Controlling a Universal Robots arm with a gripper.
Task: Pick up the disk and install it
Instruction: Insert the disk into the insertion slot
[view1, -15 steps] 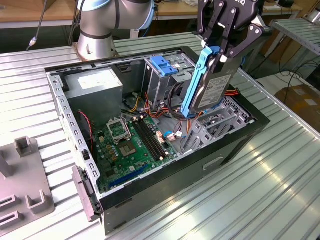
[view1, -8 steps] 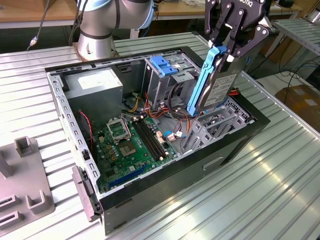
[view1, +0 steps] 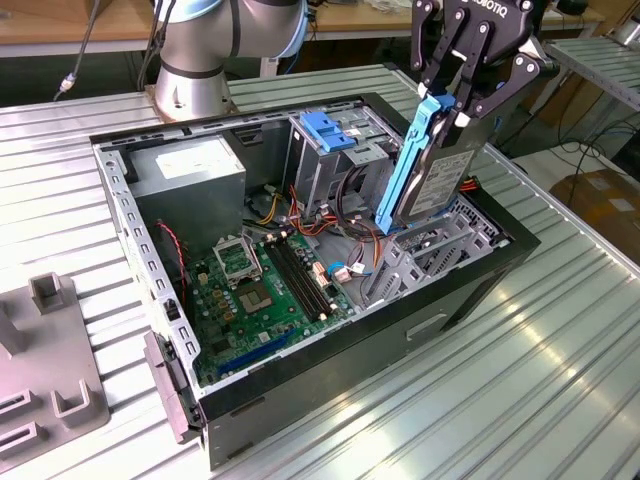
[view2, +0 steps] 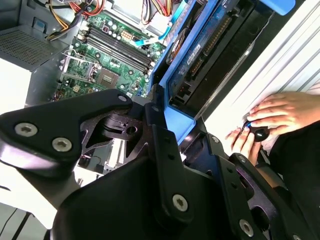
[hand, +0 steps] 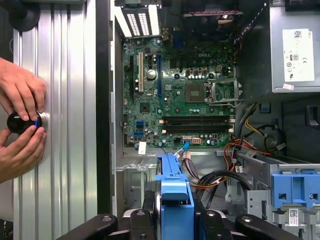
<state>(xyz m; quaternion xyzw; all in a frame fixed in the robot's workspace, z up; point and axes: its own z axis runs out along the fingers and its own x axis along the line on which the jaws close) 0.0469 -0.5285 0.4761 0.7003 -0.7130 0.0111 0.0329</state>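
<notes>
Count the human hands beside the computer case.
2. One hand lies over a black knob on the ribbed table; the other hand touches that knob from the opposite side. More could be out of frame.

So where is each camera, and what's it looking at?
Exterior view: off the arm, looking down slantwise into the computer case; shows the arm's base and the gripper clamped on the disk.
First wrist view: on the arm, looking straight down onto the motherboard; shows gripper parts.
Second wrist view: on the arm, looking slantwise along the disk; shows gripper parts.
Both wrist views share a person's hands.
</notes>
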